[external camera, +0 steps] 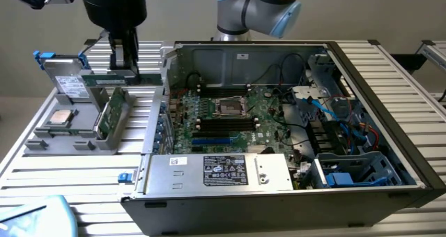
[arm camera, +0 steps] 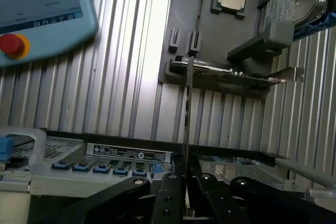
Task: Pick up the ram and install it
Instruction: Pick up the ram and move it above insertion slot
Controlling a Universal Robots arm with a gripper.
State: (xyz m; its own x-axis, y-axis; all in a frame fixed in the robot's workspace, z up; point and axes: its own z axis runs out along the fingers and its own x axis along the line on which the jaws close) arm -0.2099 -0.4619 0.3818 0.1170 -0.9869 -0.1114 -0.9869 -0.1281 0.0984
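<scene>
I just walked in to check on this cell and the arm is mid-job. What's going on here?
The robot arm's end effector is shut on the ram, holding it on edge above the gray parts tray, to the exterior view's left of the open computer case. A processor and a green circuit card sit in the tray. The ram is not yet seated on the motherboard.

We note the parts tray [external camera: 66,143] on the tabletop [external camera: 56,166] at the exterior view's left of the computer case [external camera: 279,211]. The ram [external camera: 148,81], in the tool [external camera: 127,70], hangs above that tray, just beside the case.
</scene>
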